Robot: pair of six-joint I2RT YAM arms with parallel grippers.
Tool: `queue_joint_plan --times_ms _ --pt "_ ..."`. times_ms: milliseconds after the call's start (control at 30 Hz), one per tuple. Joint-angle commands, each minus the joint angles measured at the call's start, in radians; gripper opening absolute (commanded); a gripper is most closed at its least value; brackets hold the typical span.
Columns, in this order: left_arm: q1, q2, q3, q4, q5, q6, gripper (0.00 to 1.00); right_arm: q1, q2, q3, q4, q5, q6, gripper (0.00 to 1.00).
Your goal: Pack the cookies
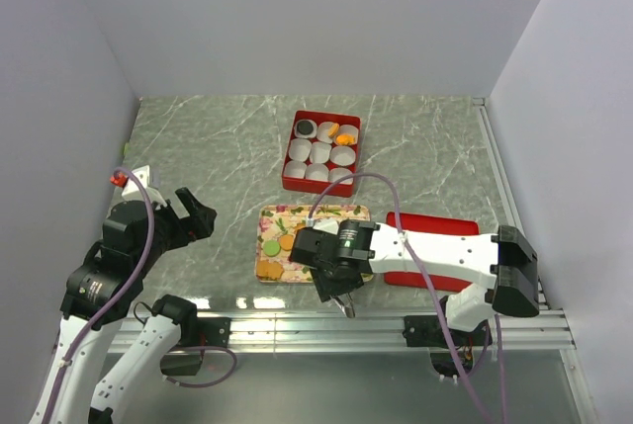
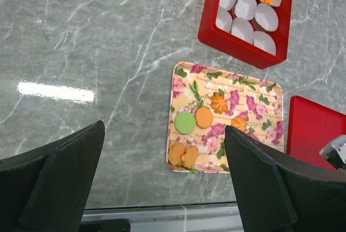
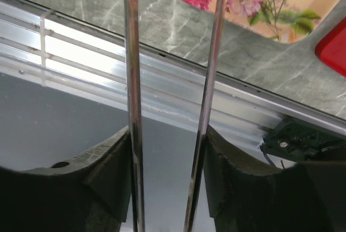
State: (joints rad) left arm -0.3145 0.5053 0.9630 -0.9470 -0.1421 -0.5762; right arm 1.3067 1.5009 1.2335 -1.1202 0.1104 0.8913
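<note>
Currently my right claw (image 1: 338, 296) is half closed on a pair of metal tongs (image 3: 132, 80), with nothing visible between their prongs. My left claw (image 1: 195, 212) hangs wide open and empty, well apart. The unpacked cookies (image 2: 185, 123) lie on the floral tray (image 2: 259, 118) just left of my right claw, the nearer one, and the red box (image 1: 294, 177) sits beyond the tray on the counter (image 1: 198, 137).

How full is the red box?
Partly full: in the red box, cookies sit only in the far row of paper cups; the six nearer cups are empty.
</note>
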Motion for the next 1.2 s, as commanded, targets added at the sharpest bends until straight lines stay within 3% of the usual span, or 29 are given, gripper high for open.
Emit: queue_joint_plan --times_ms 0,200,467,833,1167 --pt "0.005 -0.011 -0.003 0.03 0.016 0.016 0.99 0.006 0.019 0.052 -0.007 0.037 -0.021 0.51" --pt "0.005 -0.016 -0.003 0.031 0.015 0.016 0.99 0.003 0.018 0.05 -0.03 0.048 -0.028 0.42" --pt "0.005 -0.017 -0.001 0.03 0.015 0.016 0.99 -0.059 -0.001 0.125 -0.107 0.1 -0.061 0.41" --pt "0.012 -0.008 -0.004 0.033 0.021 0.019 0.99 -0.346 0.082 0.51 -0.167 0.101 -0.282 0.4" --pt "0.017 -0.016 -0.004 0.031 0.016 0.015 0.99 -0.538 0.464 0.998 -0.181 -0.024 -0.436 0.39"
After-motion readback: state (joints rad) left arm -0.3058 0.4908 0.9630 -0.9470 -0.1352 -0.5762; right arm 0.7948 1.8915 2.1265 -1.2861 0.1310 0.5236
